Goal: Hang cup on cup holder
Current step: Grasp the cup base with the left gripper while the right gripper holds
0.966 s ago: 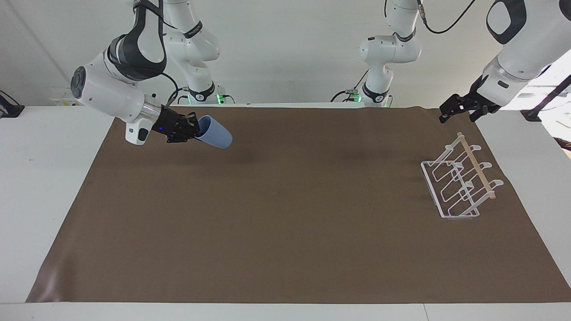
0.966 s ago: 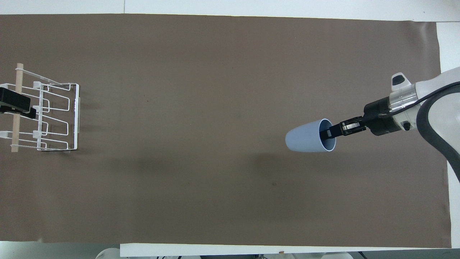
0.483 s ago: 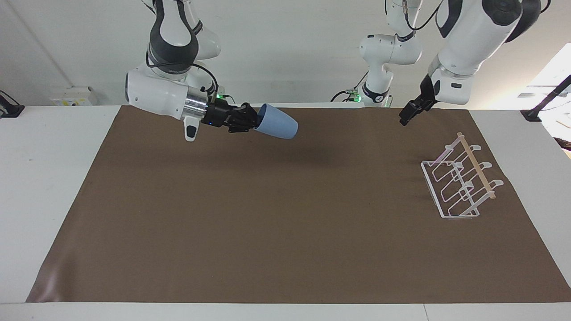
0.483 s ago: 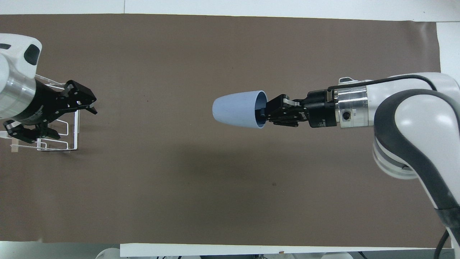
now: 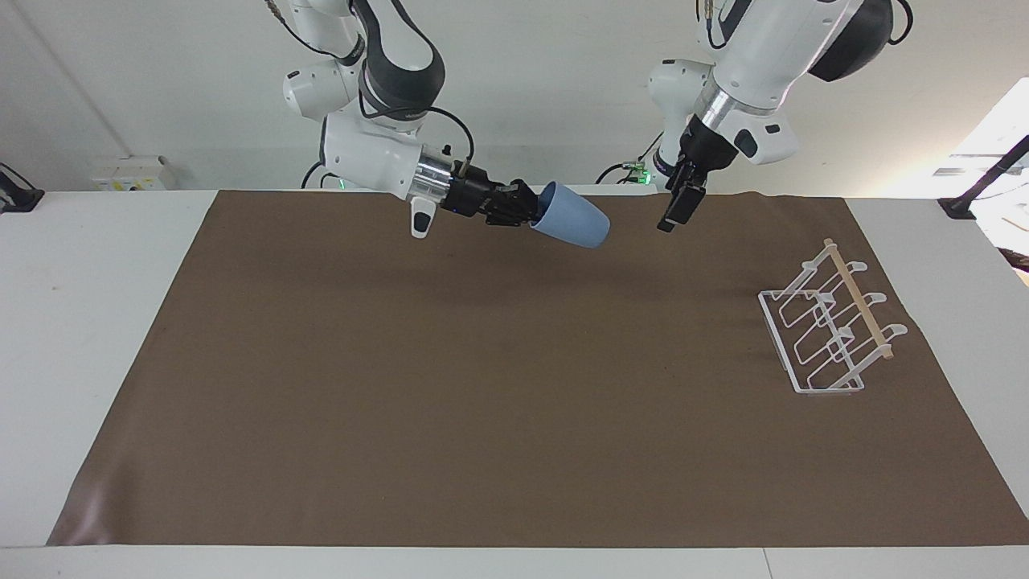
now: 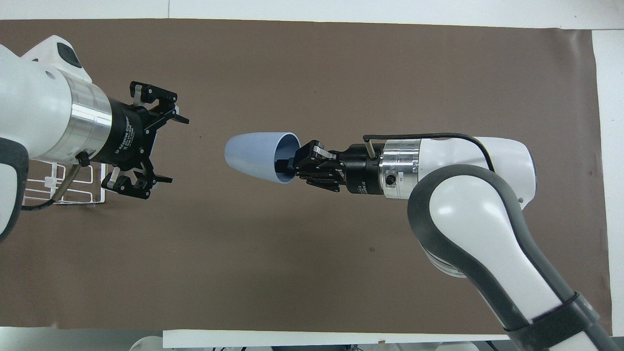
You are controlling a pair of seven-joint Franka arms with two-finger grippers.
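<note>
aloft, right gripper (image 6: 292, 163) pinches the cup (image 6: 258, 156) by its rim; left gripper (image 6: 163, 148) gapes wide, empty.

Between the right gripper (image 5: 526, 215), which carries the cup (image 5: 569, 224) up in the air over the brown mat (image 5: 482, 386), and the left gripper (image 6: 163, 146), fingers spread, you have an open air gap. Seen from overhead, the left gripper lies at 9 o'clock from the cup's base. The cup holder (image 5: 828, 322) is the only thing standing on the mat, at the left arm's end.
</note>
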